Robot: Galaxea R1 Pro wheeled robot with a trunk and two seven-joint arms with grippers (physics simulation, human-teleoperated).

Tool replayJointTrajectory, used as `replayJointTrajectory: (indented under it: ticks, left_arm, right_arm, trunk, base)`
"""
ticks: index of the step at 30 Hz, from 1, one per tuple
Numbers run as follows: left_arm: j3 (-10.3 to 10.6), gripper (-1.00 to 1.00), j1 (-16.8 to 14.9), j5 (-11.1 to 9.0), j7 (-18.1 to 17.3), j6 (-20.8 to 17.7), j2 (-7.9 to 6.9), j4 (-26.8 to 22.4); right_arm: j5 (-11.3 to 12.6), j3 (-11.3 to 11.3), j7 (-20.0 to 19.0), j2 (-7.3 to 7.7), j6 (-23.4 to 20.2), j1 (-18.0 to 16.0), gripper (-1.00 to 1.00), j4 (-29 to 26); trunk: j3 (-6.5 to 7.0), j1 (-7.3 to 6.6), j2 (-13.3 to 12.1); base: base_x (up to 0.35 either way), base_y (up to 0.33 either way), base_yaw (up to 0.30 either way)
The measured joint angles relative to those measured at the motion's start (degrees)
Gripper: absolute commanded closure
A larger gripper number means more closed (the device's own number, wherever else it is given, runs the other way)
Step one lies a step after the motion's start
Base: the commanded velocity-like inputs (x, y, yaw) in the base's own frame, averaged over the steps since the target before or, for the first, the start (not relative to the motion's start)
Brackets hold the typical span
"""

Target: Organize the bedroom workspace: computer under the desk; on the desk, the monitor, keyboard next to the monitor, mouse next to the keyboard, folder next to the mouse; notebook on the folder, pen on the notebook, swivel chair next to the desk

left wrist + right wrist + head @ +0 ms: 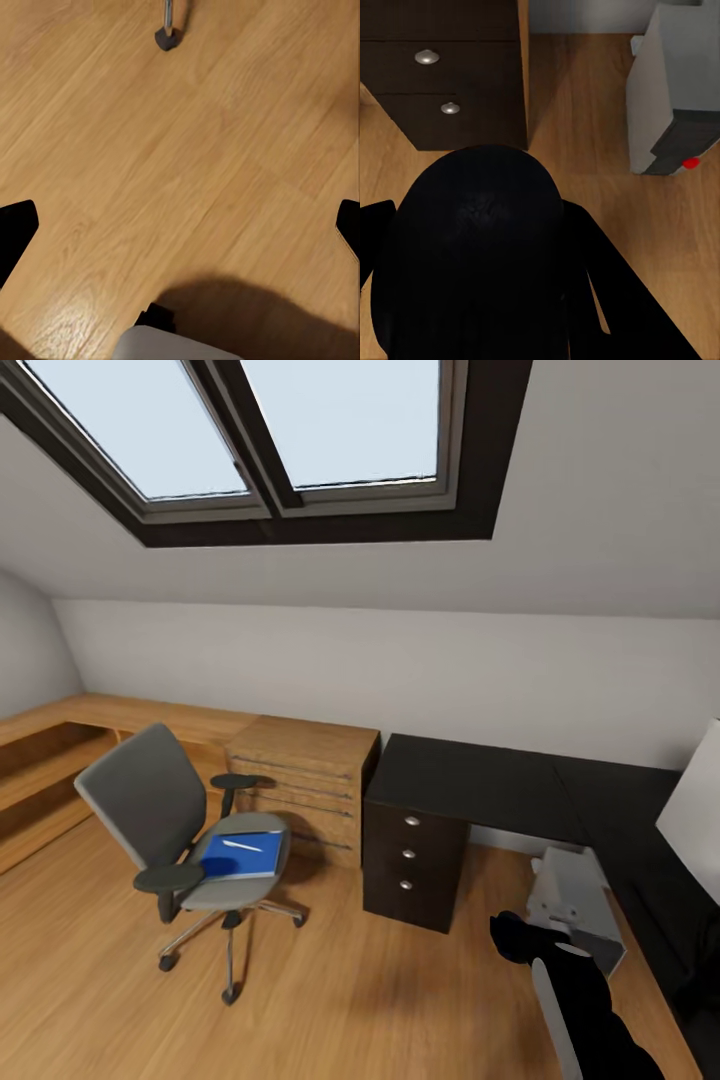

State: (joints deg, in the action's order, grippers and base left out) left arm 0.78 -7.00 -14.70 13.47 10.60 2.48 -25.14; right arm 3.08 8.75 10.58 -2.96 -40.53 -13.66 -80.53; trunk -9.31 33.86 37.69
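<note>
light wood floor beneath black desk, skylight above.

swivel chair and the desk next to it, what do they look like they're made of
Swivel chair: seat and back look like grey woven upholstery, matt and without shine; armrests look like black padded plastic or foam; the star base reads as chromed metal from its bright reflections. Desk: a matt black top, probably painted or laminated board, with no grain or glare showing. These are renders, so this is only a guess.

Right end effector seemingly clamped on dark lump, arm low.
</note>
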Motion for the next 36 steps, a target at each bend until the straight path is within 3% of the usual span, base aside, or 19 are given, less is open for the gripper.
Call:
replayJointTrajectory:
  ticks: [3,4,5,6,8,10,13,17,21,23,25,26,27,28,30,31,36]
  left_arm:
    - [0.0,-1.0,0.0,0.0,0.0,0.0,0.01,0.0]
    - [2.2,-1.0,0.0,0.3,-0.4,-1.6,0.27,-4.4]
    - [3.3,-1.0,0.0,0.3,-0.6,-5.8,0.33,-9.4]
    - [4.5,-1.0,0.0,0.0,-0.5,-14.0,0.34,-16.6]
    - [5.0,-1.0,0.0,0.0,-0.5,-27.7,0.29,-30.5]
    - [5.1,-1.0,0.0,-0.4,-0.5,-38.3,0.31,-41.4]
    - [5.5,-1.0,0.0,-3.4,-0.5,-45.6,1.04,-50.9]
    - [5.6,-1.0,0.0,-6.5,-0.5,-48.7,1.75,-57.1]
    - [5.5,-1.0,0.0,-7.0,-0.5,-49.2,1.8,-58.2]
    - [5.3,-1.0,0.0,-7.1,-0.5,-49.2,1.73,-58.3]
    - [4.9,-1.0,0.0,-7.0,-0.5,-49.2,1.6,-58.3]
    - [4.9,-1.0,0.0,-7.0,-0.5,-49.2,1.54,-58.3]
    - [4.8,-1.0,0.0,-7.0,-0.5,-49.1,1.44,-58.3]
    - [4.9,-1.0,0.0,-7.0,-0.5,-49.1,1.42,-58.3]
    - [4.9,-1.0,0.0,-7.0,-0.5,-49.0,1.4,-58.2]
    - [4.9,-1.0,0.0,-7.1,-0.5,-49.0,1.39,-58.1]
    - [4.9,-1.0,0.0,-7.0,-0.4,-49.0,1.42,-57.3]
  right_arm:
    - [0.0,0.0,0.0,0.0,0.0,0.0,1.0,-0.1]
    - [0.0,0.0,0.0,0.08,0.0,0.0,1.0,-0.5]
    - [0.1,0.0,0.0,0.09,0.0,0.0,1.0,-0.5]
    - [0.1,0.1,0.0,0.09,0.0,0.0,1.0,-0.5]
    - [0.1,0.1,0.0,0.09,0.0,0.0,1.0,-0.6]
    - [0.0,0.1,0.0,0.43,0.0,0.0,1.0,-0.6]
    - [0.1,0.1,-0.1,1.31,-0.1,0.0,1.0,-1.0]
    - [0.2,0.0,-0.1,1.56,-0.5,-0.1,1.0,-4.9]
    - [0.1,-0.2,0.1,1.42,-1.2,-0.9,1.0,-5.4]
    - [0.2,-0.3,0.4,1.37,-1.5,-3.3,1.0,-4.2]
    - [0.2,-0.5,1.8,1.3,-2.6,-13.6,1.0,3.7]
    - [0.2,-0.6,2.1,1.31,-2.7,-17.1,1.0,8.0]
    - [0.3,-0.6,2.4,1.41,-2.4,-25.3,1.0,19.9]
    - [0.2,-0.6,2.5,1.52,-1.5,-31.1,1.0,25.7]
    - [0.1,-0.6,2.5,1.67,2.7,-35.4,1.0,34.5]
    - [0.1,-0.6,2.4,1.74,8.9,-37.8,1.0,40.8]
    - [0.1,-0.6,1.8,1.84,13.0,-38.7,1.0,43.8]
  trunk:
    - [0.0,0.0,0.0]
    - [0.01,0.0,0.0]
    - [0.02,0.0,0.0]
    - [0.02,0.0,0.0]
    - [0.02,0.0,0.0]
    - [0.02,0.0,0.0]
    - [0.01,0.0,0.0]
    - [0.01,-0.01,0.0]
    - [0.01,0.0,0.0]
    - [0.01,0.0,0.0]
    - [0.02,0.0,0.0]
    - [0.02,0.0,0.0]
    - [0.01,0.01,0.0]
    - [0.02,0.0,0.0]
    - [0.01,0.0,0.0]
    - [0.01,0.0,0.0]
    - [0.01,0.0,0.0]
  base:
    - [0.329,0.0,0.0]
    - [0.329,0.0,0.0]
    - [0.329,0.0,0.0]
    - [0.329,0.0,0.0]
    - [0.329,0.0,0.0]
    - [0.329,0.0,0.0]
    - [0.329,0.0,0.0]
    - [0.329,0.0,0.0]
    - [0.329,0.0,0.0]
    - [0.329,0.0,0.0]
    - [0.329,0.0,0.0]
    - [0.329,0.0,0.0]
    - [0.329,0.0,0.0]
    - [0.329,0.0,0.0]
    - [0.329,0.0,0.0]
    - [0.329,0.0,0.0]
    - [0.329,0.0,0.0]
